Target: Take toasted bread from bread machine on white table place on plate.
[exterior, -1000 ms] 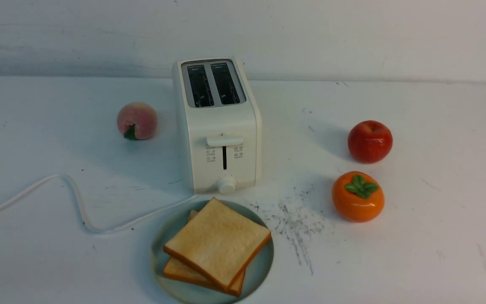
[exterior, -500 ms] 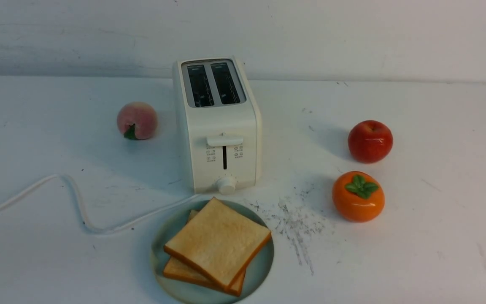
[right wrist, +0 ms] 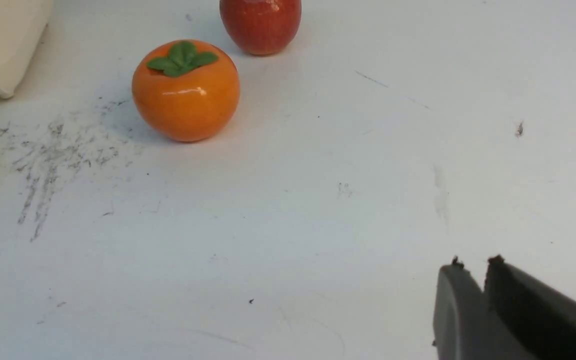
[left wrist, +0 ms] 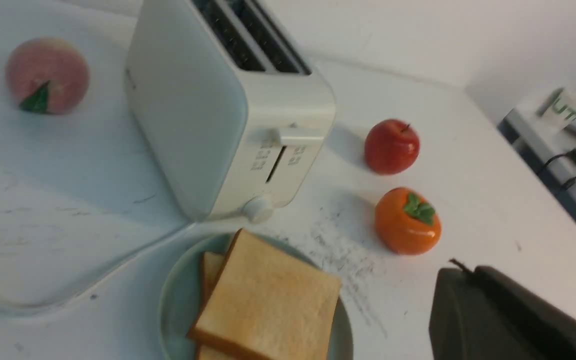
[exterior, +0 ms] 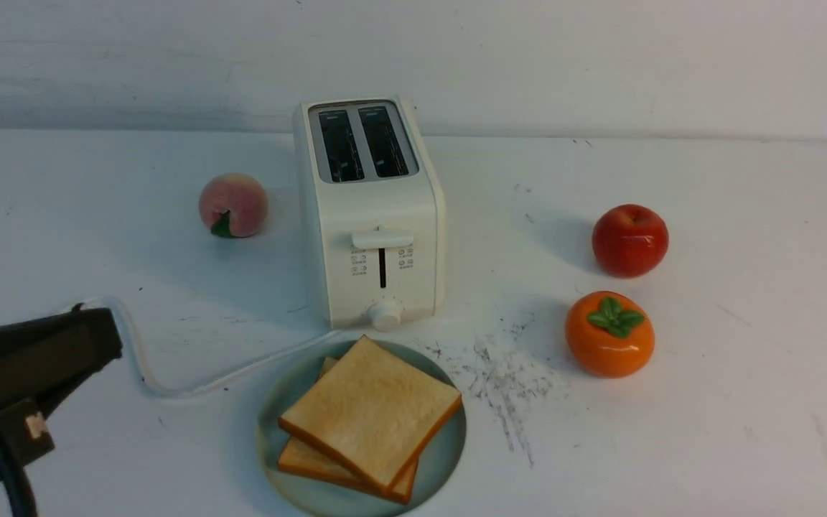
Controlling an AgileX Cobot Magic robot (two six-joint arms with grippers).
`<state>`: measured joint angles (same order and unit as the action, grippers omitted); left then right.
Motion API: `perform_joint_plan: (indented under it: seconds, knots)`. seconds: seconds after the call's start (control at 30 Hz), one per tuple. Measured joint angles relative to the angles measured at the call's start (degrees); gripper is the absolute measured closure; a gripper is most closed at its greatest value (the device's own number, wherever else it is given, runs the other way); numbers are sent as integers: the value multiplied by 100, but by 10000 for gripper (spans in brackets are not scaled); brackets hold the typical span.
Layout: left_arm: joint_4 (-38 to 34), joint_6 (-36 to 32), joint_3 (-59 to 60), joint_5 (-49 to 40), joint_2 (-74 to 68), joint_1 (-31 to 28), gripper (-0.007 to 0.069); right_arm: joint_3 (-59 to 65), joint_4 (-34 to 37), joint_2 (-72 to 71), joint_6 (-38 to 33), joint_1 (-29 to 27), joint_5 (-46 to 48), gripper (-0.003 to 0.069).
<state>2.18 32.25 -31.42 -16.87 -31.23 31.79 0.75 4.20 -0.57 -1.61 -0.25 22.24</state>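
Probably a lab test table: a robot's left gripper (left wrist: 463,272) holds nothing, with scuffed white tabletop (exterior: 708,445) beyond it, backed by a plain wall (exterior: 564,64).

Left gripper (left wrist: 468,270): shut, holding nothing, reaching inward at front view's left edge. Right gripper (right wrist: 475,263): tips slightly apart, nothing between them.

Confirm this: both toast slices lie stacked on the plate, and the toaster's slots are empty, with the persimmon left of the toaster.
The persimmon is to the right of the toaster, as the front view shows. The rest holds: both toast slices lie stacked on the plate, and the slots are empty.
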Motion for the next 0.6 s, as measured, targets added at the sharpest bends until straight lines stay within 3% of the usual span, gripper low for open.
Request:
perform_joint_plan:
  seconds: [0.2,0.6]
  knots:
    - [-55,0,530,703,-27,0,638,0,0,0,0,0,0,564]
    - [-62,0,720,180,-27,0,638,0,0,0,0,0,0,550]
